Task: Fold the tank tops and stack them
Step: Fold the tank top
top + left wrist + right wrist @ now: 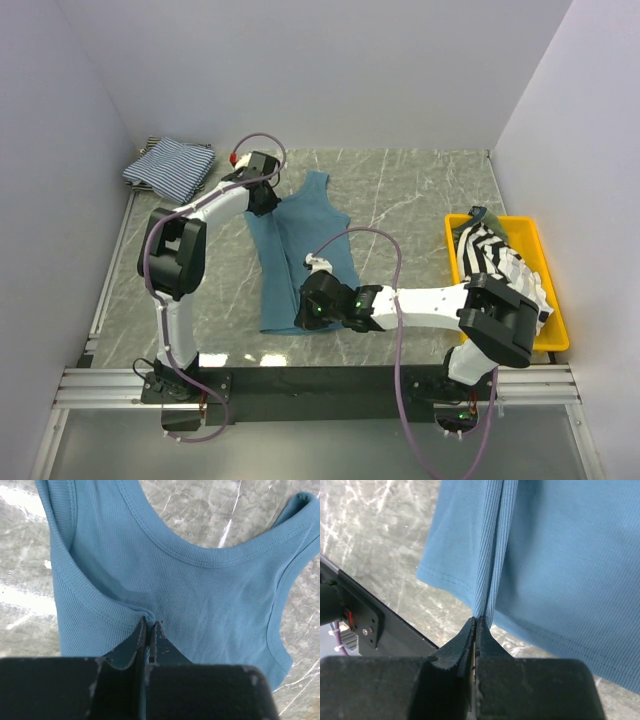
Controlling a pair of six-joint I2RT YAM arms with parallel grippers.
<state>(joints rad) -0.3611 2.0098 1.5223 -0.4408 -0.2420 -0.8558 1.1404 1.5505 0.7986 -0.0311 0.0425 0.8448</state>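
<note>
Marbled grey desk (430, 190), boxed in by pale walls: the teal-blue tank top (300, 245) lies spread at its centre, neck toward the far side. The left claw (150, 624) is pinched tight on an armhole edge, and the right claw (476, 621) grips a pleat of the hem. A lengthwise fold appears to be in hand; next, both arms would need to carry their edges across together, keeping the cloth taut. A fine blue-and-white striped top (170, 168) sits folded in the far-left corner. The black-and-white striped top (495, 260) is heaped in the yellow tray (555, 330), largely burying the olive-green top (470, 222).
</note>
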